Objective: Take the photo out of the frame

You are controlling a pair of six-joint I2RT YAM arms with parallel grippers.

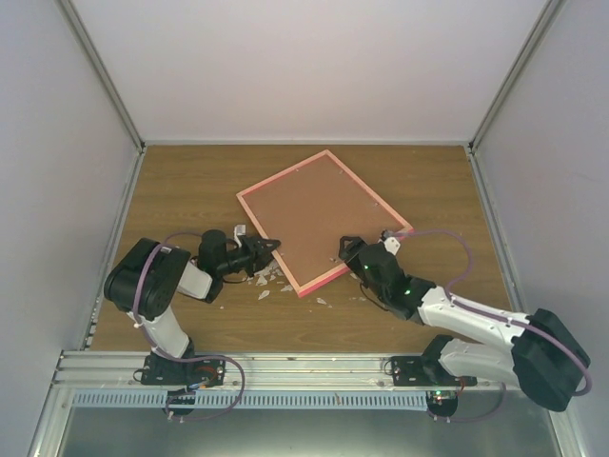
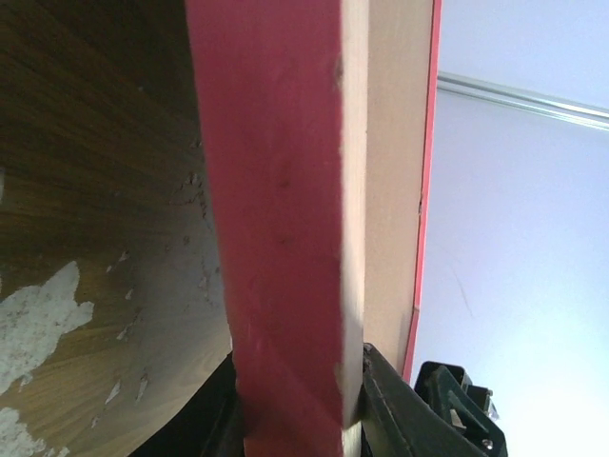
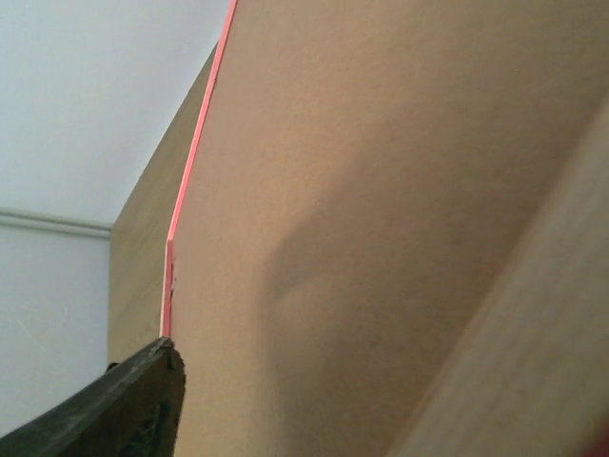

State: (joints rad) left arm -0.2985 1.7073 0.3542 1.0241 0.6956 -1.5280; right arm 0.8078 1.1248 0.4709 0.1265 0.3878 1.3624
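Note:
The pink-red frame lies at an angle on the wooden table, its brown hardboard back facing up. The photo is hidden under that board. My left gripper is at the frame's near-left side, shut on the pink rail. Its black fingers press on either side of the rail. My right gripper is at the frame's near-right side and open. In the right wrist view only one of its dark fingers shows. That finger sits beside the thin pink edge of the brown board.
Small white scraps lie on the wood near the left gripper, and pale patches show in the left wrist view. White walls close in the table on three sides. A metal rail runs along the near edge.

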